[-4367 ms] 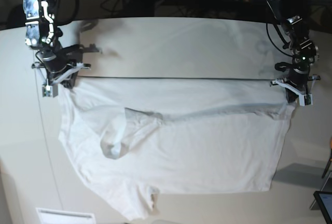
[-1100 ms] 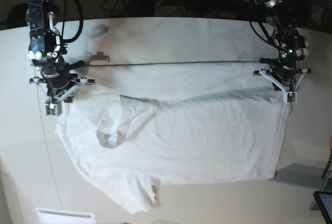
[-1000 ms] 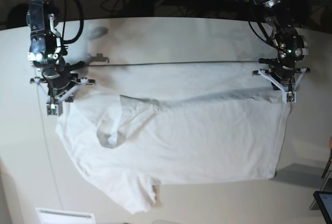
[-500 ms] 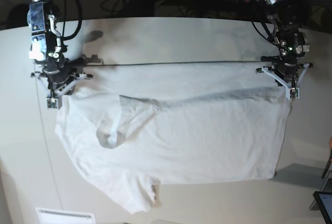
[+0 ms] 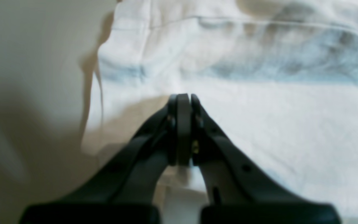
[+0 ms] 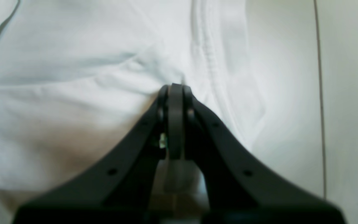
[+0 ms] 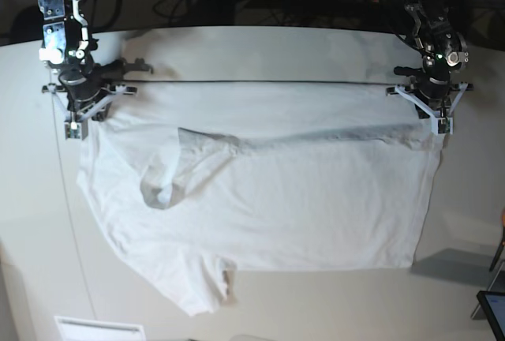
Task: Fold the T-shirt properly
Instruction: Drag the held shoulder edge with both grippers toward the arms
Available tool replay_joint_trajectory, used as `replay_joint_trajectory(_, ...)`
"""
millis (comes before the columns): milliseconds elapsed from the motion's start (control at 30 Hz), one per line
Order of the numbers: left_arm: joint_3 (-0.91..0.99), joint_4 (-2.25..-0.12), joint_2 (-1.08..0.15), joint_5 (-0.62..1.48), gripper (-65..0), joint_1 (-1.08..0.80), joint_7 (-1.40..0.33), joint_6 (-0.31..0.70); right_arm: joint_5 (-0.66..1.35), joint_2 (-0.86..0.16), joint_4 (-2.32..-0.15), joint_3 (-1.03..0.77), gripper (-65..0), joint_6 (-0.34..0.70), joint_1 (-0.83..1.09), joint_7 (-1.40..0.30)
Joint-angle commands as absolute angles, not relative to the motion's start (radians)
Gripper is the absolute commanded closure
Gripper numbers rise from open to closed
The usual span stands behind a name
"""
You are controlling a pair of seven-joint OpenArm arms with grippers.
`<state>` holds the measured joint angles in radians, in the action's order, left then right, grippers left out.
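The T-shirt (image 7: 260, 199), soft wrinkled white cotton, lies spread on the smooth pale surface (image 7: 260, 49), its top edge pulled into a taut straight line between both arms. The left tool (image 7: 443, 126) and right tool (image 7: 72, 131), black tapered jaws pressed closed, each pinch a hemmed corner of fabric.

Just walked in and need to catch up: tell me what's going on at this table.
A two-armed robot is folding a white T-shirt spread on the pale table. The left gripper and right gripper are each shut on a far corner of the cloth, holding that edge taut between them. One sleeve lies flopped over the body; the fold isn't laid down yet.
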<state>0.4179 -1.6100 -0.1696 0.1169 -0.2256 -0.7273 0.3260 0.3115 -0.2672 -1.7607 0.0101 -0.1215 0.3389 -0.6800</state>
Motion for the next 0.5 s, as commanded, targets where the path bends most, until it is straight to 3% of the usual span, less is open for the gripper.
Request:
replay_joint_trajectory(0, 0.421, -1.612, -0.177, 0.093, 0.0, -0.251, -0.785, 0.328, 0.297, -0.278, -1.779, -0.01, -1.5, -0.139, 0.366, -0.725)
replay_joint_trajectory(467, 0.421, -1.732, -0.17, 0.104, 0.0, -0.39, -0.785, 0.328, 0.297, -0.278, -1.831, -0.05, -1.5, -0.139, 0.455, -0.727)
